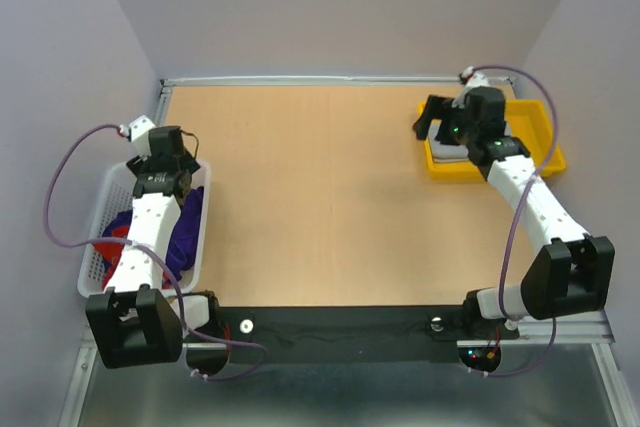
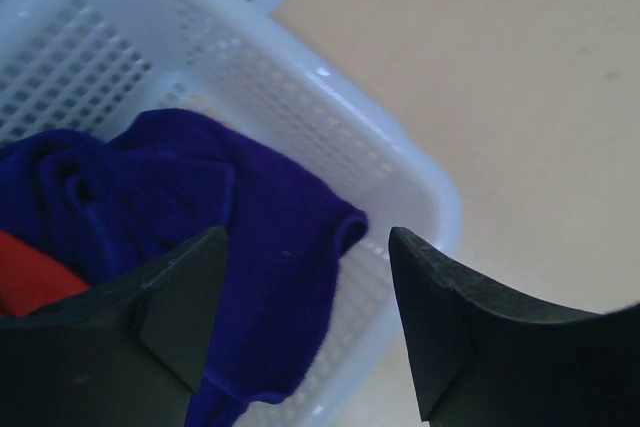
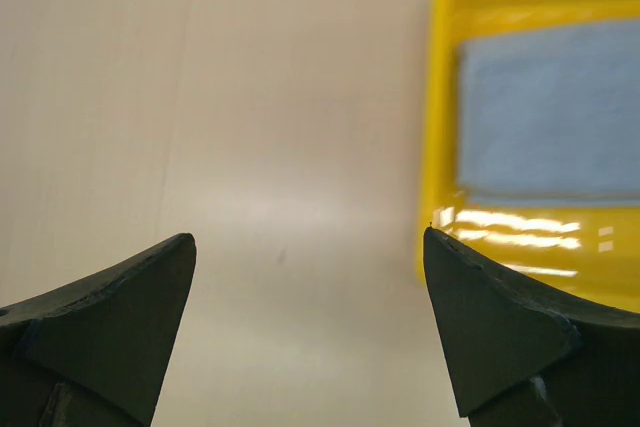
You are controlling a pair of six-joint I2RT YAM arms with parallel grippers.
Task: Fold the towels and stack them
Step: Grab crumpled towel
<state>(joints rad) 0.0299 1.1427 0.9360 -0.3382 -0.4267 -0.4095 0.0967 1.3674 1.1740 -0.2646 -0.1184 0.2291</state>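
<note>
A deep purple towel (image 2: pixel 250 237) lies crumpled in the white mesh basket (image 2: pixel 330 107), with a red towel (image 2: pixel 30 282) partly hidden under it. My left gripper (image 2: pixel 305 247) hangs open just above the purple towel's edge near the basket's corner, holding nothing. From above, the left gripper (image 1: pixel 178 169) is over the basket's far end, with the purple towel (image 1: pixel 188 232) and the red towel (image 1: pixel 112 237) behind it. A folded grey towel (image 3: pixel 550 107) lies flat in the yellow tray (image 3: pixel 440 147). My right gripper (image 3: pixel 306 237) is wide open and empty over bare table, just left of the tray.
The basket (image 1: pixel 92 247) stands at the table's left edge, beside the left arm. At the far right corner the yellow tray (image 1: pixel 545 152) is partly covered by the right gripper (image 1: pixel 430 119). Grey walls enclose the table on three sides.
</note>
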